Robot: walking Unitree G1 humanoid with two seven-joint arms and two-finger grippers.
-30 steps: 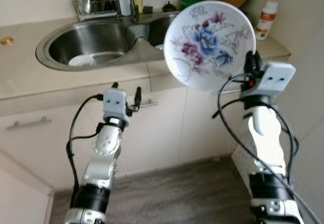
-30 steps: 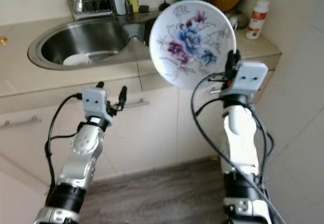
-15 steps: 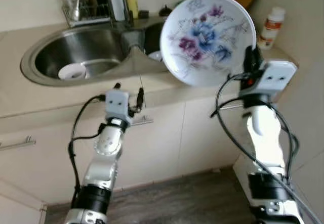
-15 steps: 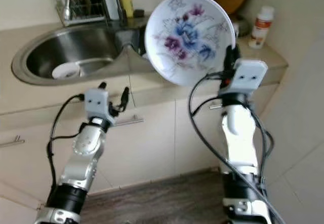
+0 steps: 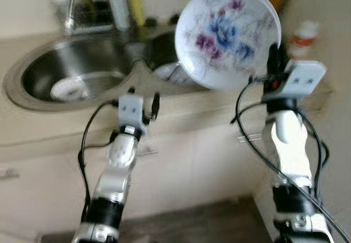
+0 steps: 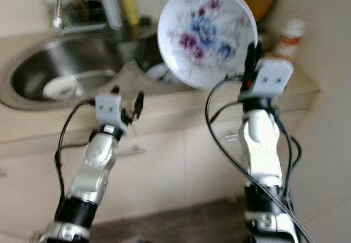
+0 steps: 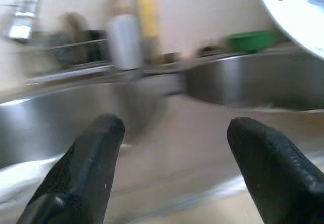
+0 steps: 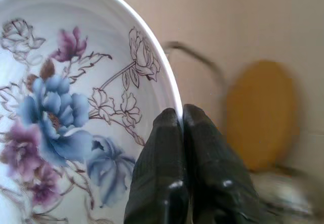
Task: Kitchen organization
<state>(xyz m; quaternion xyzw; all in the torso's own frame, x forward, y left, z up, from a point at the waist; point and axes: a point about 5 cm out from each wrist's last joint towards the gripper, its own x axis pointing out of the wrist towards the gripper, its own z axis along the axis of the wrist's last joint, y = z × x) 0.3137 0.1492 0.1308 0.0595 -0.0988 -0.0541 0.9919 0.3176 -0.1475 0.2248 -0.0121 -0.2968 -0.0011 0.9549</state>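
Two arms: up before the sink (image 5: 66, 78).
right fingers (image 8: 182, 123): pinched on plate (image 5: 227, 34) rim, plate raised higher than before, above desk (image 5: 33, 139).
left fingers (image 7: 96, 148): spread, empty.
meaning: plate likely bound for storage.

Both silver arms are reaching up and forward, forearms rising from the bottom of the head view. The right claw (image 5: 277, 62) is standing highest, its two black fingers (image 8: 167, 153) pressing tight together and pointing upward. The left claw (image 5: 143, 101) is sitting lower, level with its grey wrist block, its fingers (image 7: 91, 158) spreading wide apart and gripping nothing. Black cables are looping down along both forearms.
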